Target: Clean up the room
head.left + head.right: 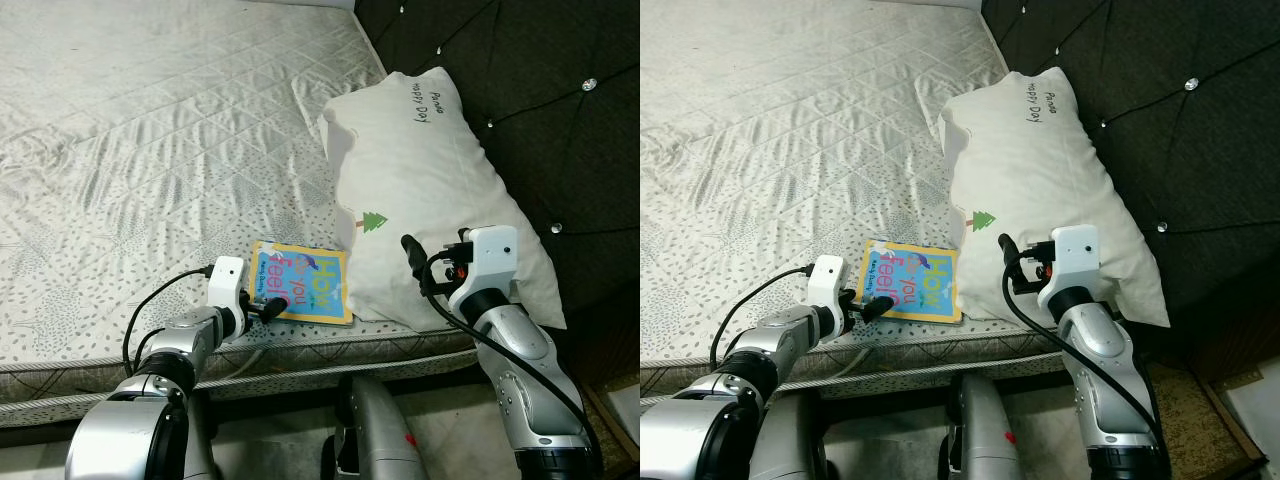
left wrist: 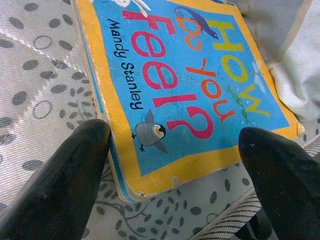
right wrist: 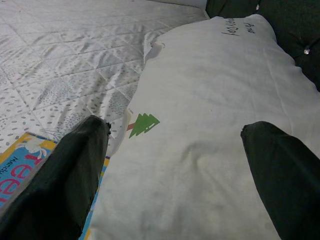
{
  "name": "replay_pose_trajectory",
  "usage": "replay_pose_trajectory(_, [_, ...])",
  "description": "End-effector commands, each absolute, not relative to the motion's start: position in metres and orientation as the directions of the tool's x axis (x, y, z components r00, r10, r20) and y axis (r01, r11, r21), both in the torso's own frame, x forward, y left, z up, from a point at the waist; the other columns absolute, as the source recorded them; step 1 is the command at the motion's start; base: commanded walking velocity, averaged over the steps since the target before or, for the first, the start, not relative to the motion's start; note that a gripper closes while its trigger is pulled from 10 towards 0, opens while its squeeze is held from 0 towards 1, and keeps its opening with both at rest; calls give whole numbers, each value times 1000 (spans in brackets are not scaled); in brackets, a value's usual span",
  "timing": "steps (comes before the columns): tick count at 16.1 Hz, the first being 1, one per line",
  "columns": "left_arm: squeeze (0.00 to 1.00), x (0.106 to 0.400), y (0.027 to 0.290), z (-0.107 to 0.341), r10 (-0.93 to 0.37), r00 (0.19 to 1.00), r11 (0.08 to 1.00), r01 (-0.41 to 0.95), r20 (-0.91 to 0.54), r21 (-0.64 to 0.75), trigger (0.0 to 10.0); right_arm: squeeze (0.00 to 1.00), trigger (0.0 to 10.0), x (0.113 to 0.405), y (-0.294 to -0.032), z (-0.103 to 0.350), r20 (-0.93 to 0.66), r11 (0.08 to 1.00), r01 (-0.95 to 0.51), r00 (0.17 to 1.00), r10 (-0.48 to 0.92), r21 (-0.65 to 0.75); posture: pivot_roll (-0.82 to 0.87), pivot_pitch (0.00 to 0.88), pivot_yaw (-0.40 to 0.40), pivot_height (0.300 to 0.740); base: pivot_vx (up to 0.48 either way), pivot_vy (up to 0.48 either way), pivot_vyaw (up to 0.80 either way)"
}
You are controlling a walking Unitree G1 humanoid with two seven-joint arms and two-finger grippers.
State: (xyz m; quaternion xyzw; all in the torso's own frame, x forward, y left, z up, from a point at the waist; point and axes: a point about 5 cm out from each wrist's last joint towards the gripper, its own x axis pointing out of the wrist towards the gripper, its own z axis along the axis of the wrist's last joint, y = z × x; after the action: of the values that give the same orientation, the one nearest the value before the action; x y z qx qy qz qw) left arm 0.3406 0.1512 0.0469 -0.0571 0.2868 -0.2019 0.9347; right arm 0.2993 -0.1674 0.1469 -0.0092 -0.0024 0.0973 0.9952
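Bed [image 1: 150, 150] with grey quilted mattress cover, dotted print near front edge. Children's board book [image 1: 301, 282], blue cover with yellow border, flat on bed close to front edge, one side right beside the white pillow [image 1: 430, 190]. Pillow lying along the bed's right side against dark tufted headboard [image 1: 560, 90], small green tree print and handwriting-style text on it.

Left hand [image 1: 268, 307] low at front edge of bed, at book's near corner, fingers apart. Left wrist view: two black fingers [image 2: 60, 185] spread wide either side of book's corner, not clamped; title "How Do You Feel?" and author "Mandy Stanley" readable there, worn edges, penguin drawing. Title only partly legible from head views.

Right hand [image 1: 1012, 262] raised over pillow's near end, fingers apart per right wrist view, finger [image 3: 75, 170] above pillow; contact not determinable. Same view catches book corner beside pillow.

Robot's legs and floor below bed edge in head views.
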Motion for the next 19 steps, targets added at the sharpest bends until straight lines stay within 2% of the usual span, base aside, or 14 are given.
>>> replay_pose_trajectory(1, [0,342,144,48,-424,739,905,373,-523,-205,10000,0,10000,299,-169,146,0,983,-183,983,183,-22,-116,145,-122,576,0,0,0])
replay_pose_trajectory(12, [0,348,118,57,-478,709,874,443,-518,-201,10000,0,10000,301,-168,146,7,983,-183,983,183,-24,-112,138,-117,576,0,0,0])
replay_pose_trajectory(19, [0,343,118,50,-481,667,860,486,-569,-158,10000,0,10000,304,-167,146,15,985,-173,985,173,-19,-98,130,-107,576,0,0,0])
